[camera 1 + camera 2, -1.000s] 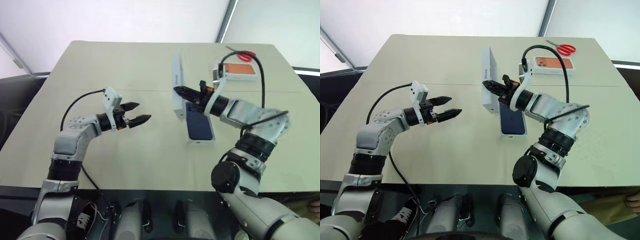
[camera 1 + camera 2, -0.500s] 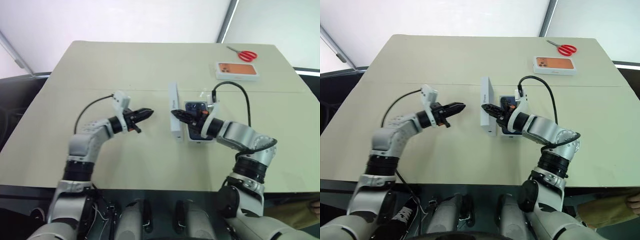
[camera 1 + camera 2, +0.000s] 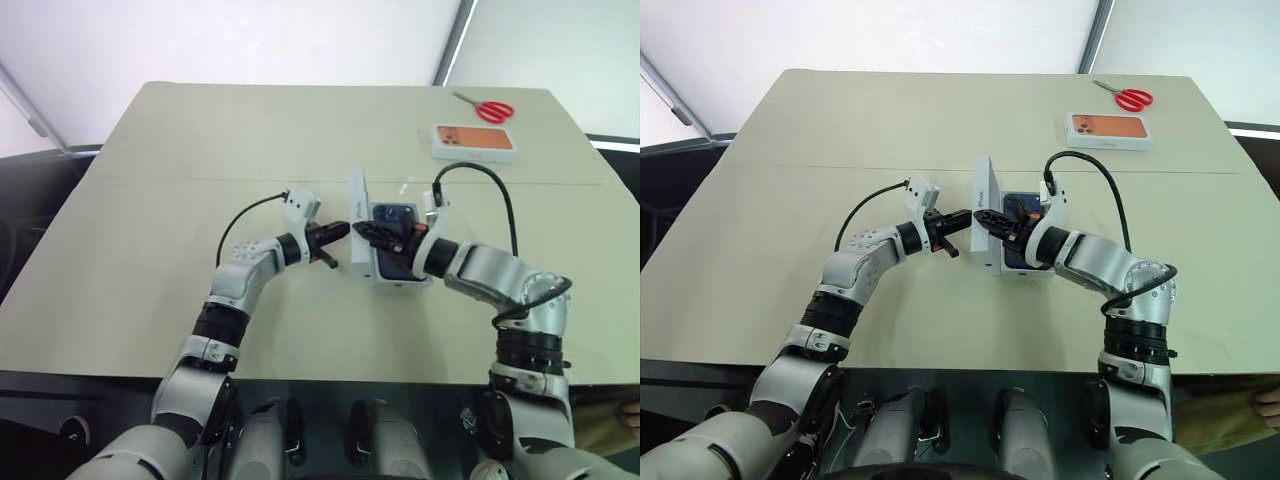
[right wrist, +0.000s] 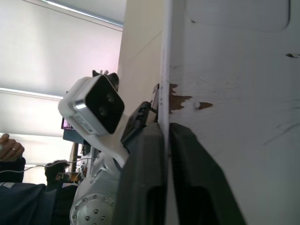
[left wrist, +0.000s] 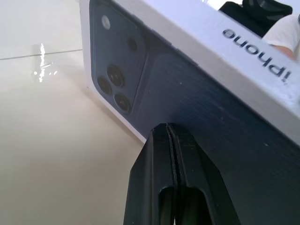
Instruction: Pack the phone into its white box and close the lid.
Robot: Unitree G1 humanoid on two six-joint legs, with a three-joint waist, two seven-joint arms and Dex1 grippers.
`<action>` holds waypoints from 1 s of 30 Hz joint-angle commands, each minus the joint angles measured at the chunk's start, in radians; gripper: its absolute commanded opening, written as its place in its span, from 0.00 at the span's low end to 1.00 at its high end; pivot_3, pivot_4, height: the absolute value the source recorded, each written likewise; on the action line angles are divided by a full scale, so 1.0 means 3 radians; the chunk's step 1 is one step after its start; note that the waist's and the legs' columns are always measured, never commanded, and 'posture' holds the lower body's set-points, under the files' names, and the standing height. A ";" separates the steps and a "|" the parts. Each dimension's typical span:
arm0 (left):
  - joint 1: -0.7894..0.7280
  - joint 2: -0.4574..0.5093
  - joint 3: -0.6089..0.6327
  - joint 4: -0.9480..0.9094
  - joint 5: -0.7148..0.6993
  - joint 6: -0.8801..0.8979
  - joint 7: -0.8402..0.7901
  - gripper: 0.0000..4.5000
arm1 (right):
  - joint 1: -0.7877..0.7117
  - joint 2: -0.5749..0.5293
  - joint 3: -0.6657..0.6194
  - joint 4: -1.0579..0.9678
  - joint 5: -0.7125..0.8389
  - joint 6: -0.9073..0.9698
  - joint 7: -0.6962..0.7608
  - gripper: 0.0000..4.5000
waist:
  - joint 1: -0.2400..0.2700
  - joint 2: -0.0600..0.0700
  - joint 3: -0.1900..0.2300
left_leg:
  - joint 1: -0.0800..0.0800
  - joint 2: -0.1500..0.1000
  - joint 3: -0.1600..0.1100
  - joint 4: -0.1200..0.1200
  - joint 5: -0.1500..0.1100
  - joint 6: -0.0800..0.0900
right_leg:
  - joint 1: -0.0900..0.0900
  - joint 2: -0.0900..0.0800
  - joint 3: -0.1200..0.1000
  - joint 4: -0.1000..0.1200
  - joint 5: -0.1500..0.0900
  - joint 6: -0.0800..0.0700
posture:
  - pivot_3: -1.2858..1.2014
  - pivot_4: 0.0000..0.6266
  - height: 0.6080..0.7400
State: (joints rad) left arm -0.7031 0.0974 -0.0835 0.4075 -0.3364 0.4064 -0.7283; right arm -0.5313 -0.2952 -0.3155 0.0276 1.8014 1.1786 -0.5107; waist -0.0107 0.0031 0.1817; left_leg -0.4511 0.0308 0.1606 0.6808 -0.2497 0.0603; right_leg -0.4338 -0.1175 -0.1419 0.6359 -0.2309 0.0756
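Note:
The lid (image 3: 356, 215) stands on its long edge, tilted, along the left side of the white box (image 3: 400, 281) at the table's middle. Its dark blue phone picture (image 5: 211, 93) faces left. The phone (image 3: 392, 215) lies in the box, with its camera corner showing past my right arm. My right gripper (image 3: 361, 230) reaches in from the right, shut on the lid's upper wall with a finger (image 4: 143, 173) on each side. My left gripper (image 3: 342, 231) is shut, and its fingertips (image 5: 161, 136) touch the lid's printed face.
A white box with an orange phone picture (image 3: 475, 141) and red scissors (image 3: 485, 108) lie at the table's far right. A person's hand (image 3: 1266, 405) shows past the near right edge. Bare tabletop spreads to the left and in front.
My left gripper shut and swung right up to the lid's face. My right gripper lowered the lid beside the box, where it now leans closer over it.

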 commanded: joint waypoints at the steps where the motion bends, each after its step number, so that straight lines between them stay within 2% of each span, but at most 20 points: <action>1: -0.0030 -0.0059 -0.0021 -0.0202 -0.0032 -0.0021 -0.0047 0.00 | -0.0009 -0.0133 0.0026 -0.0063 -0.0029 -0.0166 0.0109 0.49 | -0.0004 0.0000 0.0000 | 0.0000 0.0000 0.0000 0.0000 0.0000 0.0001 | 0.0000 0.0000 0.0000 -0.0001 0.0000 0.0000 | 0.52 0.24 0.98; 5: -0.0001 -0.0117 -0.0022 -0.0238 -0.0044 0.0023 -0.0055 0.00 | -0.0028 -0.0387 0.0097 -0.0143 -0.0306 -0.0173 0.0414 0.93 | -0.0003 0.0000 0.0000 | 0.0000 0.0000 0.0000 0.0000 0.0000 0.0001 | 0.0000 0.0000 0.0000 -0.0001 0.0000 0.0001 | 0.52 0.24 0.98; 7: 0.0024 -0.0137 -0.0057 -0.0245 0.0005 -0.0017 -0.0048 0.00 | -0.0096 -0.0598 0.0052 -0.0105 -0.0507 -0.0209 0.0637 0.93 | -0.0003 0.0000 0.0000 | 0.0000 0.0000 0.0000 0.0001 -0.0001 0.0002 | 0.0000 0.0000 0.0000 -0.0001 0.0000 0.0001 | 0.52 0.24 0.98; 12: 0.0039 -0.0230 -0.0128 -0.0192 0.0019 -0.0010 -0.0071 0.00 | -0.0093 -0.1394 0.0088 0.0182 -0.1706 -0.0625 0.1536 0.93 | 0.0010 0.0000 0.0000 | -0.0001 0.0000 0.0000 0.0003 -0.0012 0.0020 | 0.0001 0.0000 -0.0001 -0.0005 0.0000 0.0001 | 0.52 0.24 0.98; 14: 0.0022 -0.0288 -0.0100 -0.0206 -0.0048 0.0064 -0.0065 0.00 | -0.0084 -0.1602 0.0165 0.0334 -0.2167 -0.0861 0.1832 0.93 | 0.0019 -0.0001 0.0000 | -0.0001 -0.0001 0.0000 0.0004 -0.0013 0.0021 | 0.0002 0.0000 -0.0002 -0.0006 -0.0001 0.0003 | 0.52 0.24 0.98; 20: 0.0032 -0.0401 -0.0210 -0.0178 0.0048 0.0036 -0.0080 0.00 | -0.0082 -0.1509 0.0235 0.0250 -0.2803 -0.1125 0.2069 0.93 | -0.0010 0.0000 0.0000 | 0.0002 0.0003 0.0003 0.0004 -0.0002 0.0004 | 0.0002 0.0002 -0.0002 -0.0007 0.0000 0.0005 | 0.52 0.24 0.98; 23: 0.0053 -0.0360 -0.0198 -0.0223 0.0040 0.0064 -0.0089 0.00 | 0.0001 -0.1479 0.0298 0.0160 -0.3120 -0.1296 0.2241 0.93 | -0.0001 0.0000 0.0000 | 0.0002 0.0003 0.0002 0.0004 -0.0001 0.0003 | 0.0002 0.0002 -0.0003 -0.0006 0.0000 0.0005 | 0.52 0.24 0.98; 25: 0.0067 -0.0269 -0.0191 -0.0265 0.0055 0.0058 -0.0128 0.00 | -0.0022 -0.1427 0.0256 0.0189 -0.3219 -0.1333 0.2305 0.73 | 0.0001 0.0000 0.0000 | 0.0002 0.0003 0.0003 0.0004 -0.0002 0.0003 | 0.0002 0.0000 -0.0002 -0.0006 0.0000 0.0005 | 0.52 0.24 0.98; 27: 0.0068 -0.0164 -0.0139 -0.0286 0.0060 0.0052 -0.0119 0.00 | 0.0079 -0.1582 0.0665 0.0097 -0.3732 -0.1535 0.2515 0.54 | 0.0001 0.0001 0.0000 | 0.0002 0.0002 0.0003 0.0005 -0.0002 0.0003 | 0.0002 -0.0001 -0.0003 -0.0006 0.0000 0.0004 | 0.52 0.24 0.98; 30: 0.0081 -0.0068 -0.0082 -0.0395 0.0068 0.0023 -0.0053 0.00 | 0.0154 -0.1616 0.0928 -0.0014 -0.4127 -0.1666 0.2651 0.20 | 0.0001 0.0001 0.0000 | 0.0002 0.0002 0.0002 0.0005 -0.0002 0.0004 | 0.0002 -0.0002 -0.0003 -0.0007 0.0000 0.0004 | 0.52 0.24 0.98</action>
State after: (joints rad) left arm -0.6731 0.0806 -0.1225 0.3464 -0.3146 0.4391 -0.7518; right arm -0.4843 -0.7717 -0.0605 0.0702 0.6217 0.7109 0.2623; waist -0.0105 0.0033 0.1818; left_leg -0.4507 0.0314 0.1612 0.6823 -0.2504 0.0615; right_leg -0.4331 -0.1181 -0.1425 0.6338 -0.2310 0.0769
